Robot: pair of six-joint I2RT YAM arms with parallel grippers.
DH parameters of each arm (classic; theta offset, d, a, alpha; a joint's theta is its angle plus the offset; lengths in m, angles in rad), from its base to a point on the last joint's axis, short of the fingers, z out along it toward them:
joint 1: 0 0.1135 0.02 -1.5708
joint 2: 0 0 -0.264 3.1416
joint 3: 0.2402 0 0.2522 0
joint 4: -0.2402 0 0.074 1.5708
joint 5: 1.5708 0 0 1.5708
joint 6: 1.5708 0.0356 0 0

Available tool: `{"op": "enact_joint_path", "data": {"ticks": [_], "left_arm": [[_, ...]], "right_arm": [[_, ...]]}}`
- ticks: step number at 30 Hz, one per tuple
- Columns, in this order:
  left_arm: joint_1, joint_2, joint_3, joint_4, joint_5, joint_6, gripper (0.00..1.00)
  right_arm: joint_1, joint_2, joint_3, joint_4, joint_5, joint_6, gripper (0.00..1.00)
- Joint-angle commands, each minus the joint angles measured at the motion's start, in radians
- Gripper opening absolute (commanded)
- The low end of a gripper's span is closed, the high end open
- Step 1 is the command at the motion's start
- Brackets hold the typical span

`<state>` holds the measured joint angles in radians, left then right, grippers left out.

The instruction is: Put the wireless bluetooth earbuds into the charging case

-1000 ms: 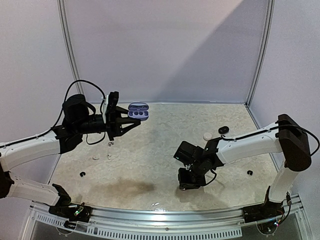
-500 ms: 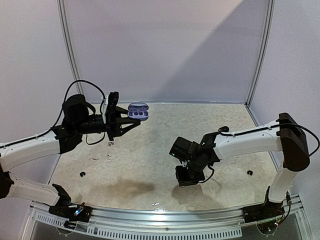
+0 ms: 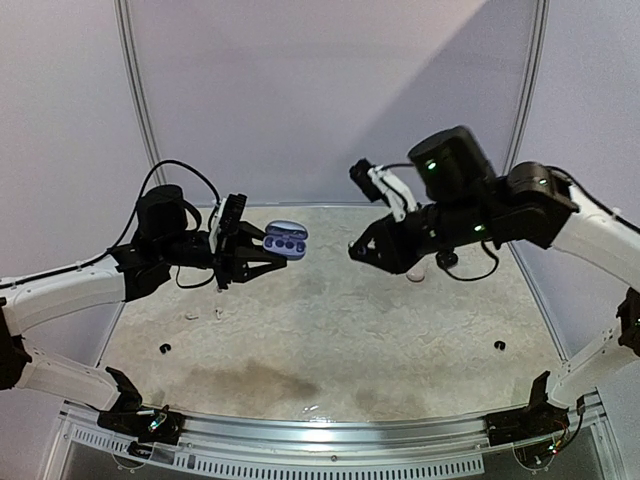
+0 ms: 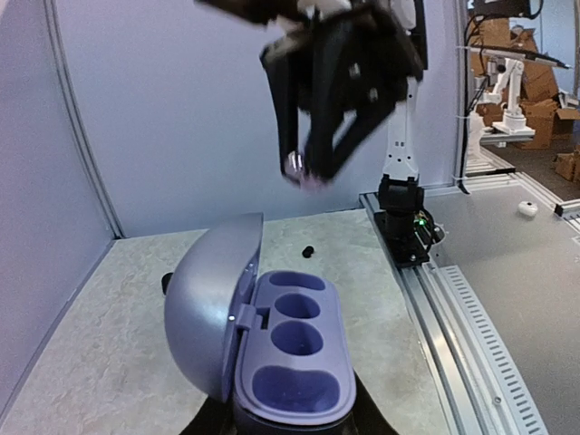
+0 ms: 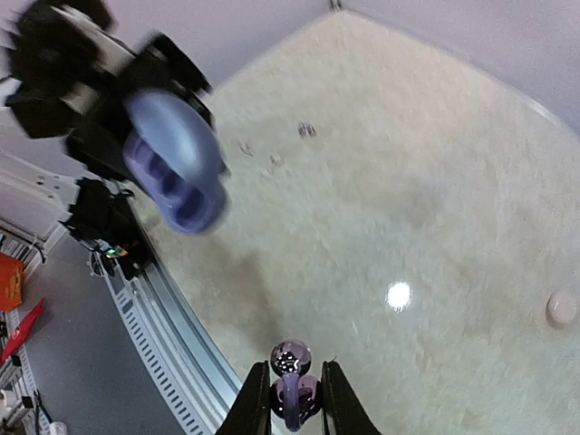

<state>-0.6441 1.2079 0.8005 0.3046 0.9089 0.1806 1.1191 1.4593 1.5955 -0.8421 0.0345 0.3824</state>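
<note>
Right fingers (image 5: pixel 256 403), pinching a purple earbud (image 5: pixel 290 391), must square it over an empty well of the case (image 4: pixel 292 362) gripped ahead by left fingers (image 3: pixel 258 262).

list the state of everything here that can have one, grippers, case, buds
charging case: lid open, wells empty, held up off the table
left gripper: shut on the charging case
purple earbud: pinched in the right gripper, in the air, not yet in the case
right gripper: shut on the purple earbud
black earbud: lying loose on the table
</note>
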Motion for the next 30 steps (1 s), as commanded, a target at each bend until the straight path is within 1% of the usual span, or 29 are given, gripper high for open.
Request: {"op": "enact_joint_path", "data": {"ticks": [1, 6, 9, 12, 18, 23, 30], "left_arm": [[-0.031, 0.032, 0.054, -0.063, 0.088, 0.048, 0.00], [-0.043, 0.043, 0.083, -0.115, 0.102, 0.068, 0.00], [-0.048, 0.041, 0.086, -0.127, 0.096, 0.072, 0.00], [-0.049, 0.037, 0.085, -0.137, 0.092, 0.078, 0.00], [-0.049, 0.035, 0.089, -0.153, 0.068, 0.088, 0.00], [-0.049, 0.033, 0.089, -0.160, 0.045, 0.083, 0.00], [-0.049, 0.033, 0.088, -0.153, 0.007, 0.067, 0.00]], "right_arm": [[0.005, -0.017, 0.085, 0.019, -0.083, -0.291, 0.04], [0.035, 0.068, 0.230, -0.026, -0.122, -0.462, 0.07], [0.058, 0.126, 0.283, -0.050, -0.148, -0.571, 0.06], [0.063, 0.159, 0.315, -0.052, -0.146, -0.631, 0.07], [0.062, 0.189, 0.337, -0.034, -0.127, -0.691, 0.08], [0.063, 0.242, 0.392, -0.108, -0.090, -0.709, 0.09], [0.062, 0.281, 0.419, -0.138, -0.072, -0.724, 0.10]]}}
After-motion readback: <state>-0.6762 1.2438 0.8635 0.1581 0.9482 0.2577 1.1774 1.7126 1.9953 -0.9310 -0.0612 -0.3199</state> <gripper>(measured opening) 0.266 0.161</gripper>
